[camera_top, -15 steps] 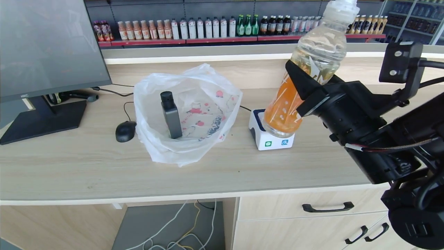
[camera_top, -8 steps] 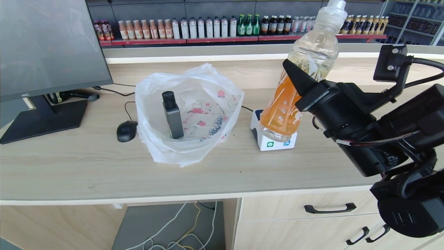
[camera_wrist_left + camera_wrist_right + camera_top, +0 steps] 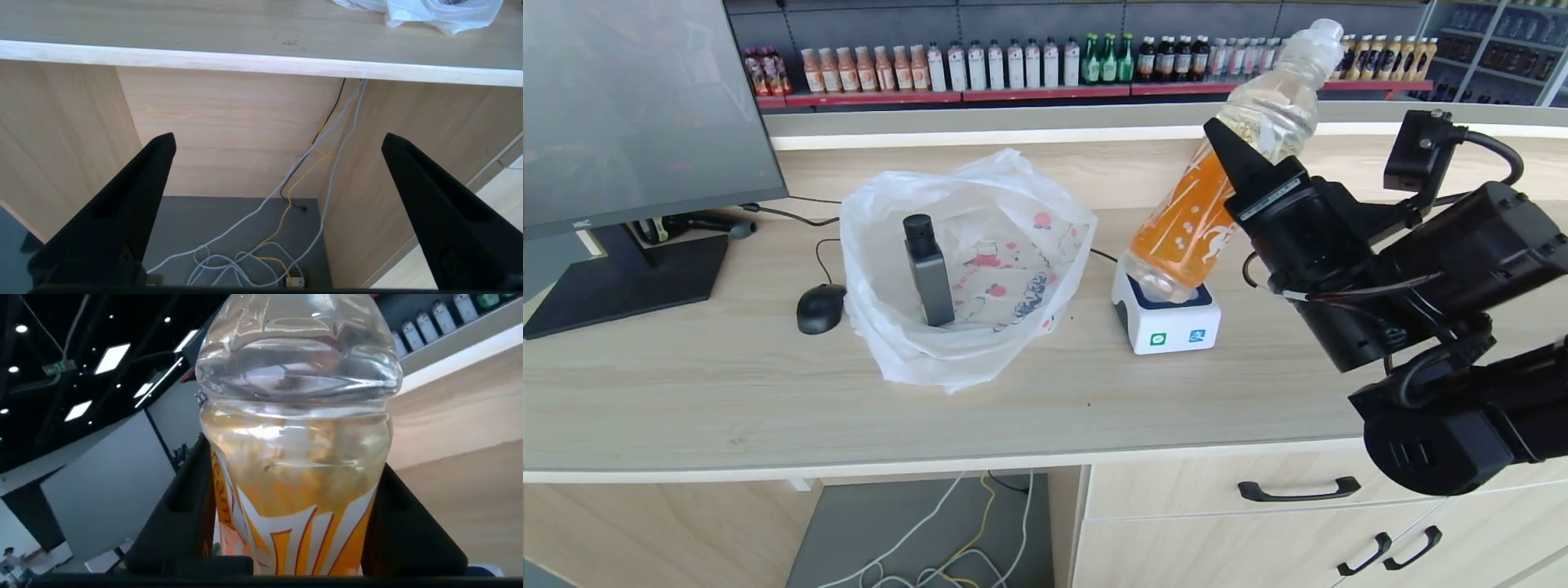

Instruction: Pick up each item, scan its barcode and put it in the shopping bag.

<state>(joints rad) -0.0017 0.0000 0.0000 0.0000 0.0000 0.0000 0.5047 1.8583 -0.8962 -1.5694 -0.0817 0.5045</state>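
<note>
My left gripper (image 3: pixel 278 204) is out in front of the counter (image 3: pixel 204 49), above its top, fingers apart. My right gripper (image 3: pixel 1243 175) is clamped round the middle of the drink bottle (image 3: pixel 1201 220). My forearm reaches in from the right and holds it tilted, base over the scanner (image 3: pixel 1168 322), perhaps touching it. It's part-full, smooth and thin-walled, so I judge it bottom-heavy and slippery, best held mid-body. The shopping bag (image 3: pixel 882 327) stands further left.

Drink bottle (image 3: pixel 1209 220): label was orange with white streaks and dots; upper body clear, cap whitish.
Shopping bag (image 3: pixel 890 351): was translucent white, printed in red and black.
Flask (image 3: pixel 929 273): dark grey, black cap.
Scanner (image 3: pixel 1168 327): white, blue top, green and blue icons.
Mouse (image 3: pixel 819 309): black.
Counter (image 3: pixel 727 392): showed pale wood grain.
</note>
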